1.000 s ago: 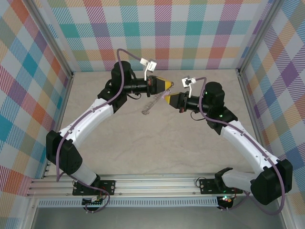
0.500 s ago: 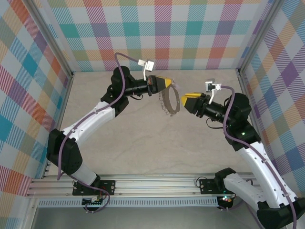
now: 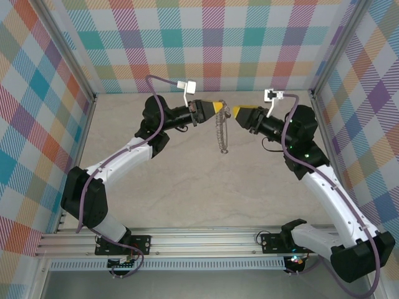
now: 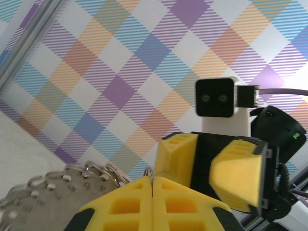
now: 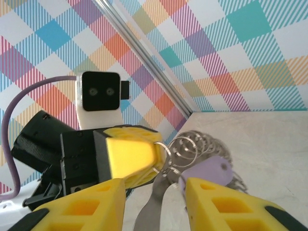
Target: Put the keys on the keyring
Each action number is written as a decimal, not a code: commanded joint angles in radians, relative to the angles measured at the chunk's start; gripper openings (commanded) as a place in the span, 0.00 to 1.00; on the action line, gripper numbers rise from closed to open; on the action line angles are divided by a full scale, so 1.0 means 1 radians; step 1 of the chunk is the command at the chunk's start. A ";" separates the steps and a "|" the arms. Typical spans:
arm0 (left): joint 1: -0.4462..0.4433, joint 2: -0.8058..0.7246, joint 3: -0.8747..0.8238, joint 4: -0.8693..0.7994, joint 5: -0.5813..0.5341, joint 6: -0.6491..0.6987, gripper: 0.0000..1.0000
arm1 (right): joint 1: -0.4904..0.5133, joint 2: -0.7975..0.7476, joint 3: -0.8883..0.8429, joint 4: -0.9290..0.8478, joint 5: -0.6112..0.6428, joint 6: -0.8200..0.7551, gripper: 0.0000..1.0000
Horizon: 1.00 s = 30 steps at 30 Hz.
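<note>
My left gripper (image 3: 222, 109) is shut on a thin ring of the silver keyring (image 3: 221, 134), whose chain of links hangs straight down from it above the table. In the left wrist view the ring sticks up between the shut yellow fingers (image 4: 130, 202), and the links (image 4: 62, 180) trail to the left. My right gripper (image 3: 239, 113) faces the left one, a little way off, and is open. In the right wrist view its fingers (image 5: 226, 202) stand apart around the hanging rings (image 5: 190, 144). The key's lilac head (image 5: 207, 171) and a grey metal blade (image 5: 154, 207) dangle between them, not pinched.
The beige tabletop (image 3: 187, 180) lies under both raised arms. Checked walls (image 3: 212, 37) close in the back and both sides, with an aluminium rail (image 3: 199, 240) at the near edge.
The right gripper opened, drew back to the right and moved up. The chain swung out into a loop and now hangs straight. The left gripper stayed shut.
</note>
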 commanded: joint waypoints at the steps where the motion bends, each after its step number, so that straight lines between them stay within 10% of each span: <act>1: 0.000 -0.043 -0.016 0.129 -0.003 -0.041 0.00 | -0.007 0.041 0.029 0.104 -0.043 0.051 0.37; 30: 0.000 -0.030 0.024 0.126 -0.001 -0.045 0.00 | -0.005 0.008 -0.161 0.302 -0.227 0.202 0.02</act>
